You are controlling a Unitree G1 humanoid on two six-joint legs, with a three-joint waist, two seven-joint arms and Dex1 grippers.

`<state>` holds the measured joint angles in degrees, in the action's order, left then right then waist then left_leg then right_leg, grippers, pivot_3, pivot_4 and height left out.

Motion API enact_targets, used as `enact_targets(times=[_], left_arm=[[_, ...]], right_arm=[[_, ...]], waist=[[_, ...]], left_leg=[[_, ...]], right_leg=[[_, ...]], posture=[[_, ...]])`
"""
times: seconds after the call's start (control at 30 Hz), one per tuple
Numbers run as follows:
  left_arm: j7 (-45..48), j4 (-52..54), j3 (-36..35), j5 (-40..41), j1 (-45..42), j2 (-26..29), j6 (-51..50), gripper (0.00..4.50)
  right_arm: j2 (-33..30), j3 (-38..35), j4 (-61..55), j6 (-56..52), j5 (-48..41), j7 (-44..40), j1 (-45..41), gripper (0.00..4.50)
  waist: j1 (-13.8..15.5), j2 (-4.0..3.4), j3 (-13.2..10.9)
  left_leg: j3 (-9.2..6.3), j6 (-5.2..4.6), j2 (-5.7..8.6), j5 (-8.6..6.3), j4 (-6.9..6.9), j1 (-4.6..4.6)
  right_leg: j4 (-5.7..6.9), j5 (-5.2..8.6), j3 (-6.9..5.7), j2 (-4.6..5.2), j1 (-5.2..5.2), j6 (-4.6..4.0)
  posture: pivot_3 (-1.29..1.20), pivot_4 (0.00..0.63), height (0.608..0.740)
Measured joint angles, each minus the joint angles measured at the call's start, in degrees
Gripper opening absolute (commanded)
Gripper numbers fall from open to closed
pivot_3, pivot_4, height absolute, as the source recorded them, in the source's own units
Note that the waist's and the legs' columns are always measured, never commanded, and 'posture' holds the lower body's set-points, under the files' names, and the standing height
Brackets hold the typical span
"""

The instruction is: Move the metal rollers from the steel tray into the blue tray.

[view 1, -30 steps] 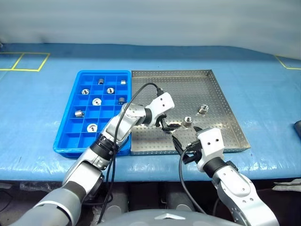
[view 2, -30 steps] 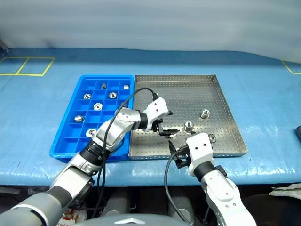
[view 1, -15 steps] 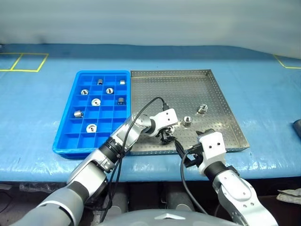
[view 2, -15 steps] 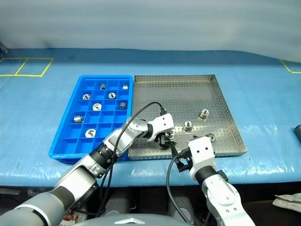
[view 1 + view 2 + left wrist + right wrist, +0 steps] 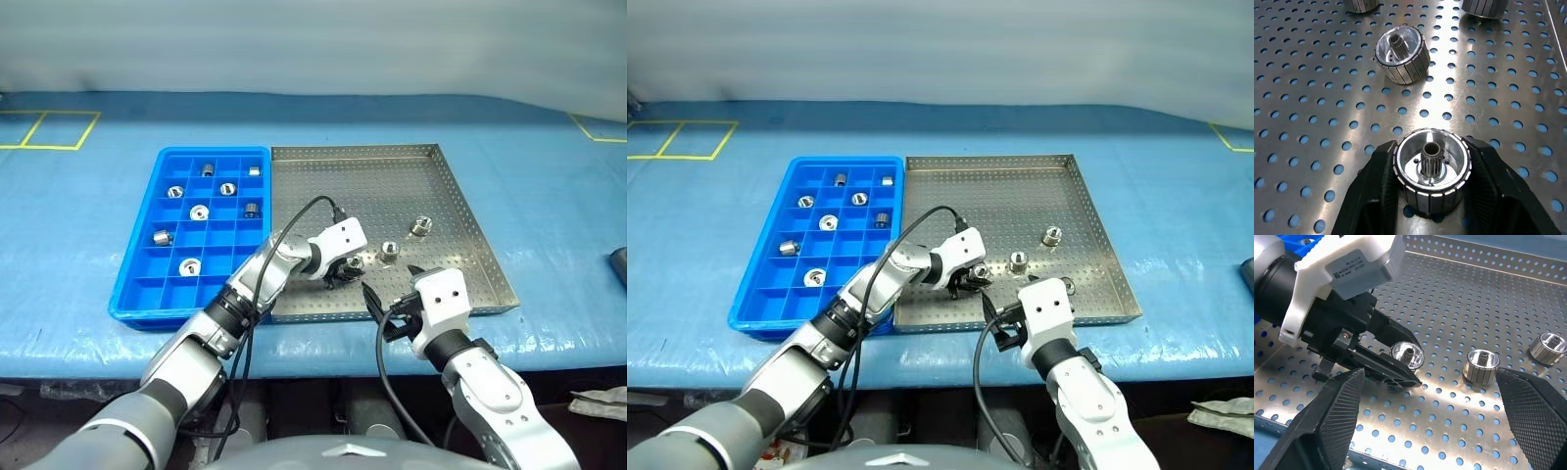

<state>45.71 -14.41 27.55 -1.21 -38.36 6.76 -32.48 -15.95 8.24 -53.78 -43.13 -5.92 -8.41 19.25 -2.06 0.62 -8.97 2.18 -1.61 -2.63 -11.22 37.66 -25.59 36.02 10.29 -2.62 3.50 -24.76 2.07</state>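
Observation:
The steel tray [image 5: 362, 186] lies right of the blue tray [image 5: 132, 284], which holds several metal rollers, one of them [image 5: 199, 211] near its middle. My left gripper [image 5: 345, 270] reaches into the steel tray's near part and is shut on a roller [image 5: 1432, 169] that rests on the perforated floor, with a finger on each side. Two more loose rollers [image 5: 389, 249] [image 5: 421, 226] lie beyond it. My right gripper [image 5: 1430, 377] hovers open over the tray's near edge, just right of the left gripper, with nothing between its fingers [image 5: 1334, 426].
A blue cloth covers the table. Yellow tape marks sit at the far left [image 5: 49, 127] and far right [image 5: 598, 132]. A dark object [image 5: 619, 264] lies at the right edge. Another roller [image 5: 1068, 286] peeks out behind the right hand.
My left gripper sank a little toward the tray floor and closed on the roller it had been straddling. The right gripper stayed put and open.

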Motion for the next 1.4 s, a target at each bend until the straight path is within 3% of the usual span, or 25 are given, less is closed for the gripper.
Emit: enact_targets(times=[0.2, 0.53, 0.9, 1.33, 1.4], left_arm=[[-12.46, 12.99, -12.26, 2.20, 2.72, -2.93, -2.59, 1.70], [-32.38, 36.07, -26.82, -1.36, 15.98, -1.08, -14.55, 1.70], [-41.00, 49.39, -29.57, -4.33, 28.63, 0.03, -22.28, 1.70], [-47.00, 54.98, -30.29, -5.10, 36.63, -4.33, -28.22, 1.70], [-47.03, 55.43, -30.47, -4.89, 36.51, -4.70, -29.11, 2.44]], right_arm=[[-0.49, 1.70, 1.85, -0.75, -0.38, -2.03, -7.32, 4.50], [-2.30, 6.91, 10.92, -0.88, -2.66, -9.72, -21.52, 4.50], [-0.25, 12.65, 26.43, 3.48, -3.39, -16.37, -32.94, 4.50], [1.85, 16.97, 30.35, 6.96, -4.69, -22.80, -33.90, 4.50], [1.81, 17.18, 30.34, 7.08, -4.69, -22.93, -33.79, 4.50]], waist=[[0.28, 0.00, 0.00], [3.56, 0.04, -0.02], [9.21, 0.08, -0.03], [15.45, 0.06, -0.03], [16.03, 0.06, -0.01]], left_leg=[[-0.03, -0.01, 0.08, 0.01, 0.00, 0.04], [-0.09, 0.00, 0.12, 0.04, 0.02, 0.09], [-0.12, 0.05, 0.12, 0.03, 0.03, 0.05], [-0.05, 0.44, 0.07, -0.18, -0.06, -0.01], [0.04, 0.45, 0.05, -0.18, -0.09, -0.04]], right_leg=[[0.01, -0.01, 0.01, -0.09, 0.05, 0.02], [0.00, -0.03, 0.07, -0.33, 0.15, 0.04], [-0.03, -0.04, 0.01, -0.32, 0.13, 0.04], [-0.06, -0.02, -0.14, -0.27, -0.28, 0.00], [-0.06, -0.02, -0.13, -0.25, -0.35, 0.00]], posture=[[0.00, 0.150, 0.740], [0.22, 0.150, 0.740], [0.37, 0.150, 0.740], [0.42, 0.150, 0.740], [0.41, 0.150, 0.740]])
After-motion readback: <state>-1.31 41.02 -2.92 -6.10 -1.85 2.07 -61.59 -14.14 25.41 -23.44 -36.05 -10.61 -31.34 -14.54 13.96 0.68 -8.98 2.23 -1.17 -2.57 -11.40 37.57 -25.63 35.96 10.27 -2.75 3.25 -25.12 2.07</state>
